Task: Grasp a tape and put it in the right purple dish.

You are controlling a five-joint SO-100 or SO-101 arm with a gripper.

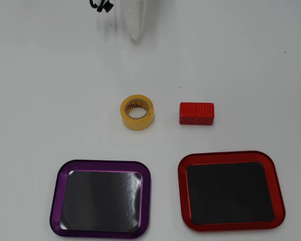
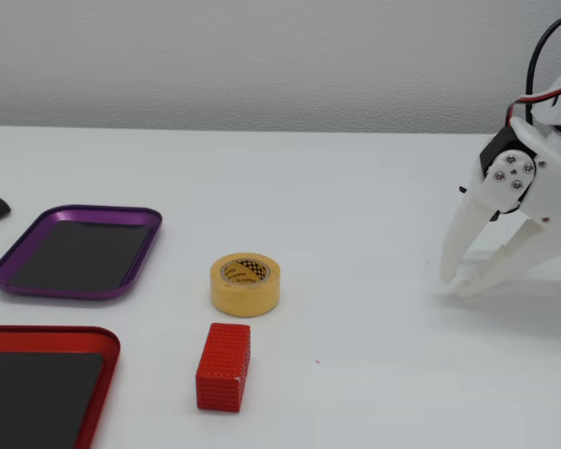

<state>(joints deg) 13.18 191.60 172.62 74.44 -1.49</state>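
The gripper [image 2: 455,283], fingers slightly spread and holding nothing, hangs well apart from the tape [image 1: 137,112], which lies flat on the table [image 1: 251,65] beside the red block [image 1: 196,113], above the purple dish [image 1: 56,193].

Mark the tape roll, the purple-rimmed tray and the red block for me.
tape roll [image 1: 148,116]: overhead view, on its yellow outer wall.
purple-rimmed tray [image 1: 145,198]: overhead view, on the right side of its rim.
red block [image 2: 223,367]: fixed view, on its ribbed top face.
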